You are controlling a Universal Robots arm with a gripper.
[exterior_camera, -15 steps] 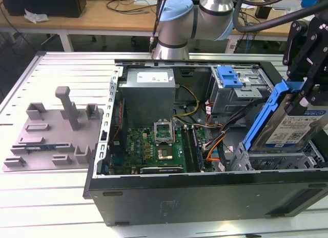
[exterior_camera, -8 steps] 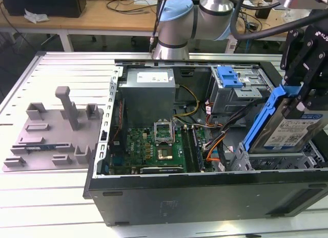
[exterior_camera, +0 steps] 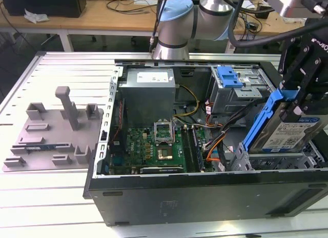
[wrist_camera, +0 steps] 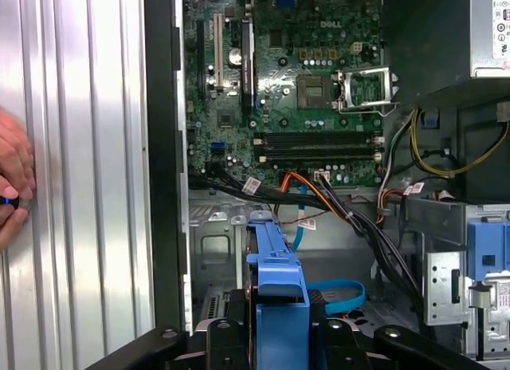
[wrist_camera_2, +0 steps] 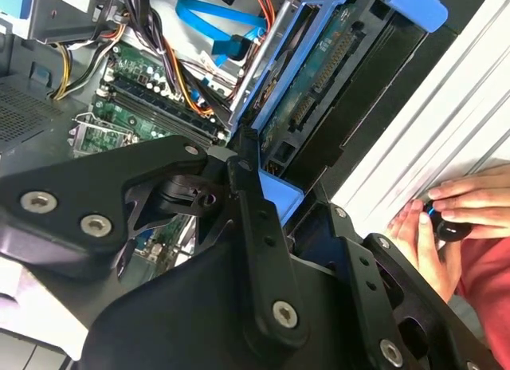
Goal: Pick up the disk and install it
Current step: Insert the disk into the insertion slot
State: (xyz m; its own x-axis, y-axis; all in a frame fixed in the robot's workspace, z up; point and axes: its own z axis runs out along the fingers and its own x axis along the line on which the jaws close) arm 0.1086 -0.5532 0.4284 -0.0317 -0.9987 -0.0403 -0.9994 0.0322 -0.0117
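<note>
The black gripper [exterior_camera: 298, 102] has its fingers clamped tight on the flat silver disk [exterior_camera: 287, 131], which has a white-and-blue label and a bright blue plastic frame. In the exterior view the disk hangs tilted over the corner of the open black computer case [exterior_camera: 205, 197] at the exterior view's right, just above the metal slots there. That view also shows the grey metal box with a white label [exterior_camera: 148, 92], the green circuit board [exterior_camera: 154, 145] on the case floor, and a grey plastic stand with pegs [exterior_camera: 51, 130] lying on the silver ribbed table [exterior_camera: 51, 207]. The first wrist view looks along the blue edge of the disk [wrist_camera: 279, 282], with a black finger [wrist_camera: 339, 338] on each side, and the green circuit board [wrist_camera: 279, 67] beyond. The second wrist view shows the disk's green underside [wrist_camera_2: 319, 91]. Both wrist views show a person's hand [wrist_camera_2: 446, 218] [wrist_camera: 12, 186] on the table outside the case, holding something small and black.
</note>
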